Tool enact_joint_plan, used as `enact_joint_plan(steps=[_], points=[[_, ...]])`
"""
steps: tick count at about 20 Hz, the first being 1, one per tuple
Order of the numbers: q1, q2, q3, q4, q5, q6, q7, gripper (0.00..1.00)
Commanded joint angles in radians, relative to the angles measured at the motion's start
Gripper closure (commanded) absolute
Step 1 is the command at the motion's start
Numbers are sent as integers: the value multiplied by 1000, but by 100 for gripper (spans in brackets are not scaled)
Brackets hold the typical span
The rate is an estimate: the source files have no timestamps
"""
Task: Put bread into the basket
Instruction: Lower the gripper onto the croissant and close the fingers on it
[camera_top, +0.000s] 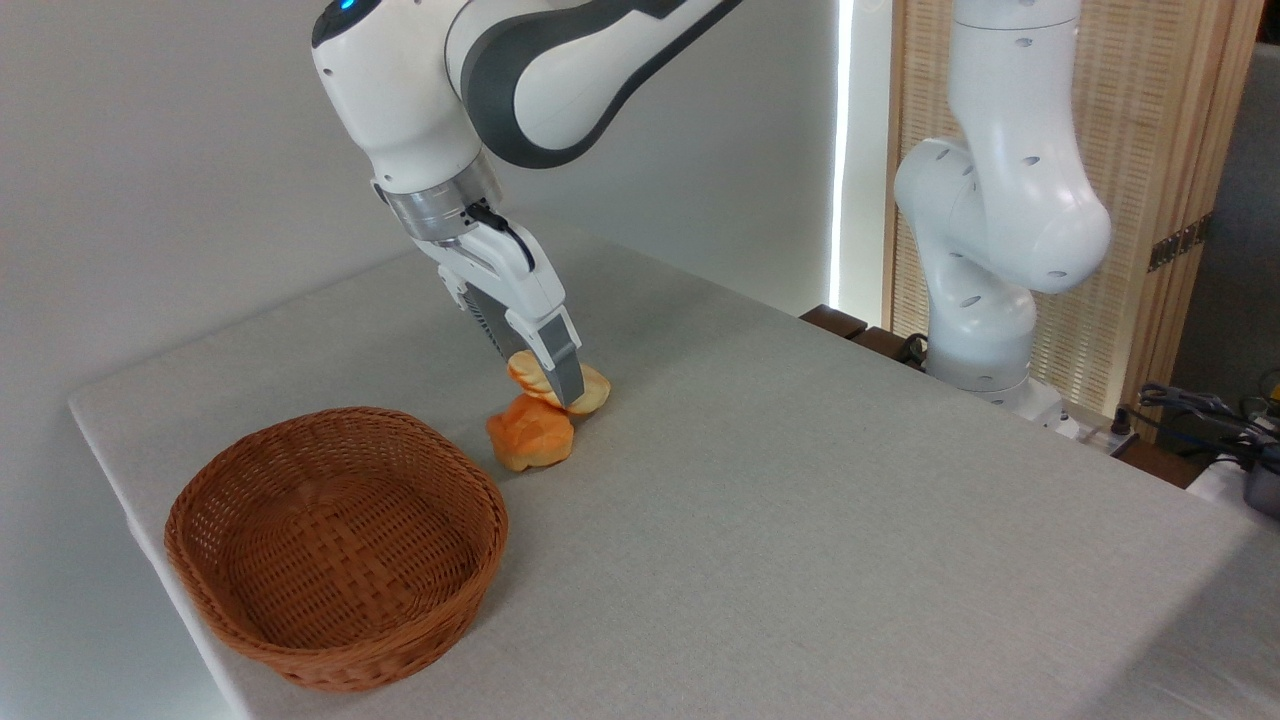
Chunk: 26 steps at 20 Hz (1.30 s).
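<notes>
The bread, a pale golden braided loaf, lies on the table just behind and right of the basket. My gripper comes down on it from the upper left, with its fingers straddling the loaf's middle. The near finger hangs over the loaf's front side and the far one is mostly hidden behind it. The loaf's two ends stick out on either side of the near finger. The round reddish-brown wicker basket sits empty near the table's front left corner, a short way left of the gripper.
A deeper orange knotted bun rests against the loaf's front side, between the loaf and the basket. The arm's white base stands at the table's far right edge. Cables and equipment lie beyond it.
</notes>
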<state>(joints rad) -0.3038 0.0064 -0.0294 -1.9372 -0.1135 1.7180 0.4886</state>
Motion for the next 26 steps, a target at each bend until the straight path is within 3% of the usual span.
enact_joint_plan(steps=[1,5,7,21,26], points=[[-34,27,9,0,-12,-12,-24,1],[-34,32,9,1,-17,-5,-19,46],[-34,32,9,3,-17,-3,-15,56],[-34,26,11,9,-17,-5,-13,57],[-24,12,26,62,-32,-11,-16,56]])
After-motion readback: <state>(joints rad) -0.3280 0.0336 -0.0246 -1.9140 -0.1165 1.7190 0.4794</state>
